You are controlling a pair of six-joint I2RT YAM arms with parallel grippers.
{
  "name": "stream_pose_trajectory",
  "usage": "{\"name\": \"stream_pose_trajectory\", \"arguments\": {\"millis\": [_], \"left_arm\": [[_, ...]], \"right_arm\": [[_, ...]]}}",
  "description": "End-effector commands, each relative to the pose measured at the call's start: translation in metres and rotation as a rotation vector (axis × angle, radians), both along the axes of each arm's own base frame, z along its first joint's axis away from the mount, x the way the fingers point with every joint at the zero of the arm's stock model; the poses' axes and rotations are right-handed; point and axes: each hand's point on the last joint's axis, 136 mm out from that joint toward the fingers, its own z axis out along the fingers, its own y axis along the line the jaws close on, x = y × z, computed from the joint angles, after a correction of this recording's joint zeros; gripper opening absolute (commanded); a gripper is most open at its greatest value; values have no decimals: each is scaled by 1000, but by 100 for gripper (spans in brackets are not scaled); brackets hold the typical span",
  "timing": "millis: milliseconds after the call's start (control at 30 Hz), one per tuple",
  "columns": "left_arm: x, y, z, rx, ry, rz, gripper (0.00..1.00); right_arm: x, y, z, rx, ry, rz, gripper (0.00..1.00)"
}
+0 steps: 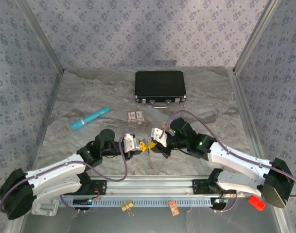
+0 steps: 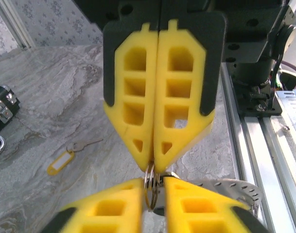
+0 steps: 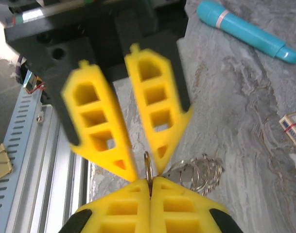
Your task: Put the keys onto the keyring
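The right tool (image 3: 149, 183) is clamping the keyring (image 3: 147, 167) edge-on, well above the table (image 1: 89, 97). The left tool (image 2: 152, 180) is standing narrow around the same ring, possibly touching it; a firm grip cannot be told.

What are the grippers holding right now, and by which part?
One keyring, edge-on between them: the right gripper pinches one rim, the left gripper stands slightly open around the opposite rim.
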Motion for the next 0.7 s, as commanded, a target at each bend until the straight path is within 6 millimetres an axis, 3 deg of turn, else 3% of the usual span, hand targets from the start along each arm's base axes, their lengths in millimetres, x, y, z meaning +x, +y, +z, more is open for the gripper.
{"name": "stream_pose_trajectory", "arguments": {"millis": [0,300,500,533,600,667], "left_arm": [[-2,-1,15,-27,-38,-11,24],[-1,0,6,48,-35,-18,16],[-2,1,5,55,-39,-22,2],[-2,1,6,54,-41,-21,0],[-3,2,6,51,-43,-22,0],[-3,2,8,40,-49,-20,0]], "right_arm": [[-1,3,10,-19,-20,27,0],[-6,8,9,-152,-70,98,0],[-11,11,12,-179,-84,128,0],[-11,11,14,-165,-85,121,2],[-7,8,18,-122,-83,82,21],[-2,2,20,-80,-74,36,28]]}}
